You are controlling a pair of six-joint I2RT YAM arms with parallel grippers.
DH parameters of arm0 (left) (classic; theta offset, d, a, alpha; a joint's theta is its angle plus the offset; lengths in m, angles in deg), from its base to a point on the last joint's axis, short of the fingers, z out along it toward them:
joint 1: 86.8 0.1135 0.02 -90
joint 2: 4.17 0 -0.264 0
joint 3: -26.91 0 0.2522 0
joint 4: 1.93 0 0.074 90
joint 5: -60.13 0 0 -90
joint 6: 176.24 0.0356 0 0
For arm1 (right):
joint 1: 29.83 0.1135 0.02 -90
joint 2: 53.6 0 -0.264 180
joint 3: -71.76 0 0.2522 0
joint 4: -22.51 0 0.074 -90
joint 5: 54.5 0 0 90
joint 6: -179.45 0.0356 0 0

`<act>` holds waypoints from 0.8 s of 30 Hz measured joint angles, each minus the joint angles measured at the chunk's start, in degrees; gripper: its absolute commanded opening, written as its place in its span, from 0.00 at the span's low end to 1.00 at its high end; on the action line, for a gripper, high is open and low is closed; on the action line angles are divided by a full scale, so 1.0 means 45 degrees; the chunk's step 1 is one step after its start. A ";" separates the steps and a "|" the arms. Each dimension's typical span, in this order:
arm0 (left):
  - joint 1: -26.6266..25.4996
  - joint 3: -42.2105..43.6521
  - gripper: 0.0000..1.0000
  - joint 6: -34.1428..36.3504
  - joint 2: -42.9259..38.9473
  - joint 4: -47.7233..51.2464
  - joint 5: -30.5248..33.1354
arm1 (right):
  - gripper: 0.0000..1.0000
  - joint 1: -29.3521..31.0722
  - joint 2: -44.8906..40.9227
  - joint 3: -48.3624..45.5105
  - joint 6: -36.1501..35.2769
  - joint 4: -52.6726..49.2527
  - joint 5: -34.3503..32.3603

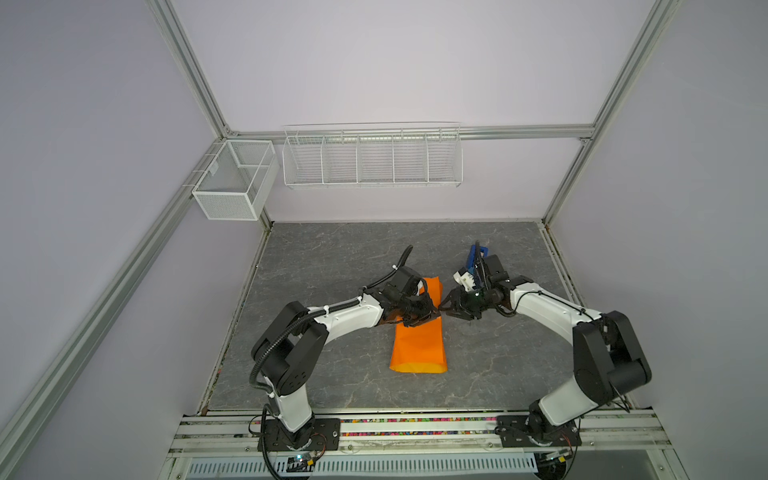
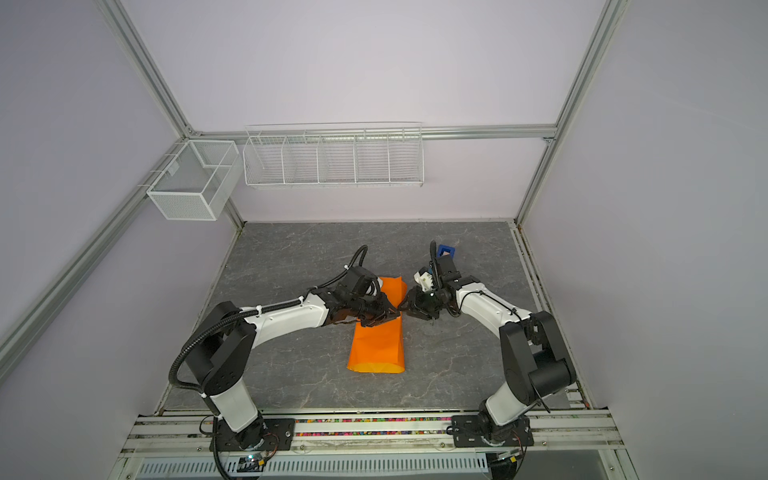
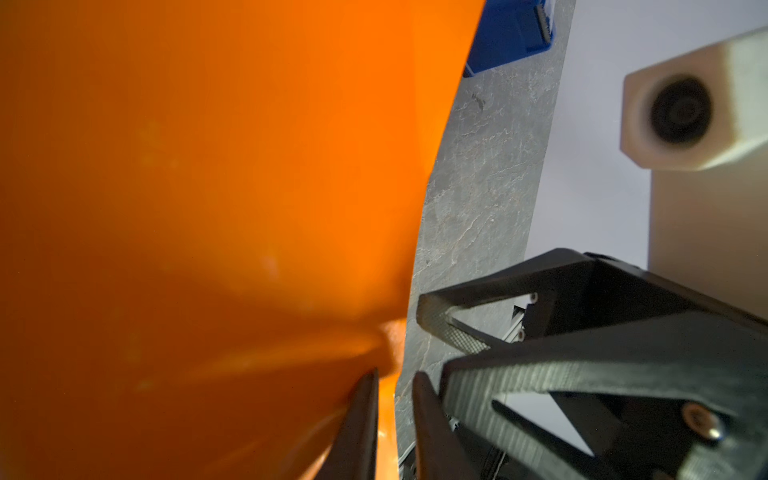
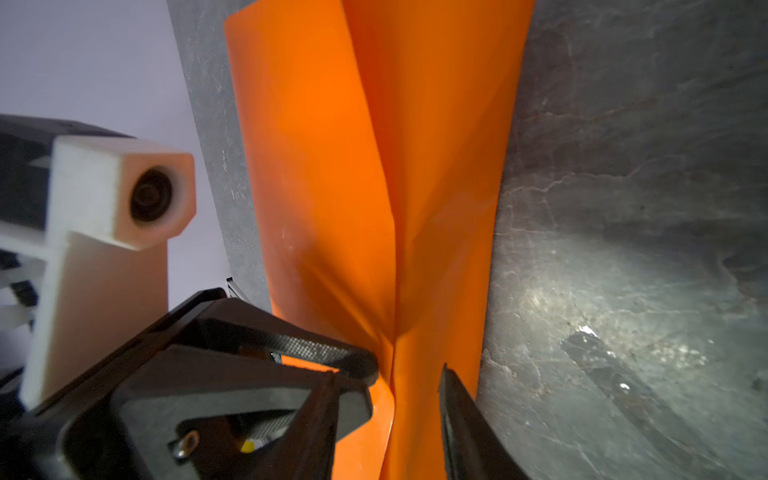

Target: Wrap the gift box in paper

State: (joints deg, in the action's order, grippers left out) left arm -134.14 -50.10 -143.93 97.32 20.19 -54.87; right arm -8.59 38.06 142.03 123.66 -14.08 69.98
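Observation:
The orange paper (image 1: pixel 417 349) (image 2: pixel 376 349) lies mid-table as a long folded bundle with a raised ridge along its top. The gift box is hidden. My left gripper (image 1: pixel 432 311) (image 2: pixel 395 309) (image 3: pixel 397 374) sits at the bundle's far right edge. Its fingers stand a narrow gap apart, with the paper's edge (image 3: pixel 249 187) beside one finger and table showing between them. My right gripper (image 1: pixel 444 309) (image 2: pixel 405 309) (image 4: pixel 388 372) faces it tip to tip. It is open and straddles the paper's ridge (image 4: pixel 374 166) without pinching it.
A bright blue tape dispenser (image 1: pixel 473 255) (image 2: pixel 446 250) (image 3: pixel 507 33) stands just behind the right wrist. A white wire rack (image 1: pixel 372 160) hangs on the back wall and a mesh basket (image 1: pixel 235 178) on the left wall. Grey stone-patterned table (image 1: pixel 332 257) surrounds the bundle.

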 measured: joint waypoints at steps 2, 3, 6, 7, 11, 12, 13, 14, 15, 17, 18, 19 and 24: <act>0.0005 0.0049 0.18 -0.0029 -0.0010 -0.0083 -0.0029 | 0.40 0.0005 0.0253 0.0039 0.0039 0.0238 0.0053; 0.0005 0.0058 0.18 -0.0034 -0.0015 -0.0102 -0.0029 | 0.39 0.0005 0.0423 0.0053 0.0068 0.0345 0.0083; 0.0005 0.0102 0.18 -0.0034 -0.0034 -0.0141 -0.0034 | 0.36 0.0005 0.0903 0.0063 0.0107 0.0568 0.0131; 0.0005 0.0107 0.17 -0.0034 -0.0039 -0.0155 -0.0029 | 0.35 0.0005 0.1030 0.0063 0.0112 0.0622 0.0151; 0.0005 0.0117 0.17 -0.0034 -0.0053 -0.0136 -0.0044 | 0.28 0.0010 0.1166 0.0083 0.0063 0.0816 0.0418; 0.0005 0.0117 0.18 -0.0034 -0.0063 -0.0126 -0.0044 | 0.28 0.0005 0.1171 0.0083 0.0058 0.0826 0.0452; 0.0005 0.0102 0.18 -0.0024 -0.0083 -0.0078 -0.0039 | 0.28 0.0005 0.1171 0.0083 0.0053 0.0840 0.0461; 0.0005 0.0073 0.19 0.0005 -0.0107 0.0024 -0.0034 | 0.28 0.0015 0.1171 0.0083 0.0049 0.0850 0.0466; 0.0000 -0.0053 0.20 0.0121 -0.0131 0.0321 -0.0010 | 0.28 0.0019 0.1171 0.0083 0.0049 0.0855 0.0476; -0.0010 -0.0442 0.21 0.0379 -0.0155 0.1166 0.0185 | 0.27 0.0019 0.1175 0.0078 0.0044 0.0860 0.0500; -0.0019 -0.0709 0.21 0.0578 -0.0160 0.1710 0.0340 | 0.27 0.0015 0.1171 0.0073 0.0034 0.0865 0.0500; -0.0019 -0.0981 0.21 0.0787 -0.0170 0.2263 0.0505 | 0.27 0.0019 0.1175 0.0068 0.0019 0.0874 0.0500; 0.0068 -0.2336 0.27 0.2064 -0.0733 0.4906 0.1695 | 0.27 0.0019 0.1171 0.0068 -0.0005 0.0884 0.0505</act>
State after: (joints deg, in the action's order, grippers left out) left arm -133.83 -60.61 -134.64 94.02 42.27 -47.24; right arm -8.51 43.32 142.34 123.64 -10.10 72.25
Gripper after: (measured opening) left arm 0.237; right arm 0.269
